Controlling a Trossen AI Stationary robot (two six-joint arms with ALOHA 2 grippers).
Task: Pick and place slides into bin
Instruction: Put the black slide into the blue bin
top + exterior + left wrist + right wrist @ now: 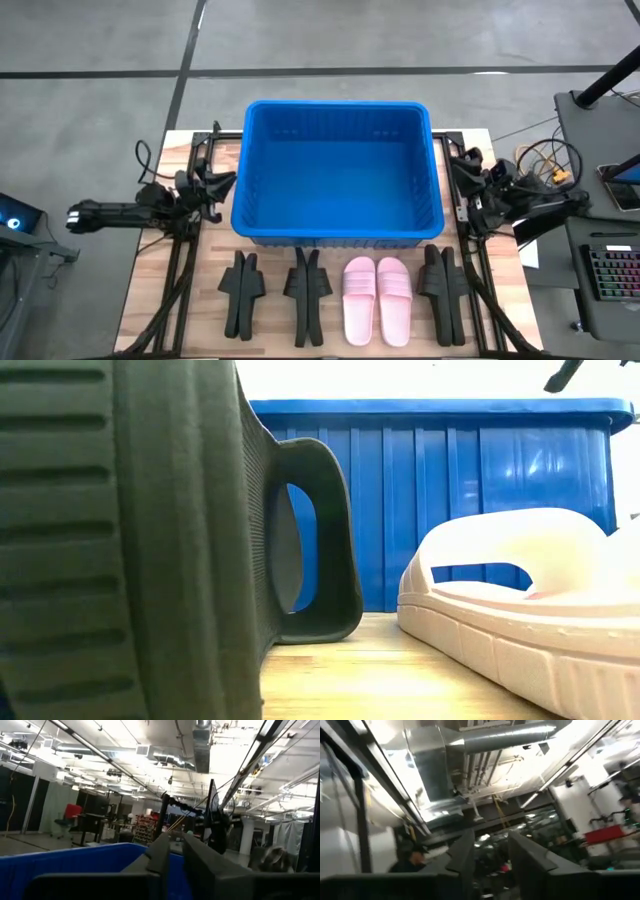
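Note:
The blue bin (340,170) stands on the wooden table's far half; its wall (450,500) fills the back of the low view. In front of it, along the near edge, the slides lie in a row: a black pair (242,292), a second black pair (307,290), a pink pair (377,297) and a third black pair (443,290). The black ones stand on their sides, and one (150,540) is close to the low camera. The pink slide (520,600) rests on its sole. My left gripper (176,852) is left of the bin, slightly open and tipped upward. My right gripper (491,852) is right of the bin, open and tipped upward.
Both arms (190,195) (490,190) sit folded at the table's side edges beside the bin. A desk with a keyboard (610,270) and cables stands off the table's right. A person (407,857) shows in the room beyond, far off.

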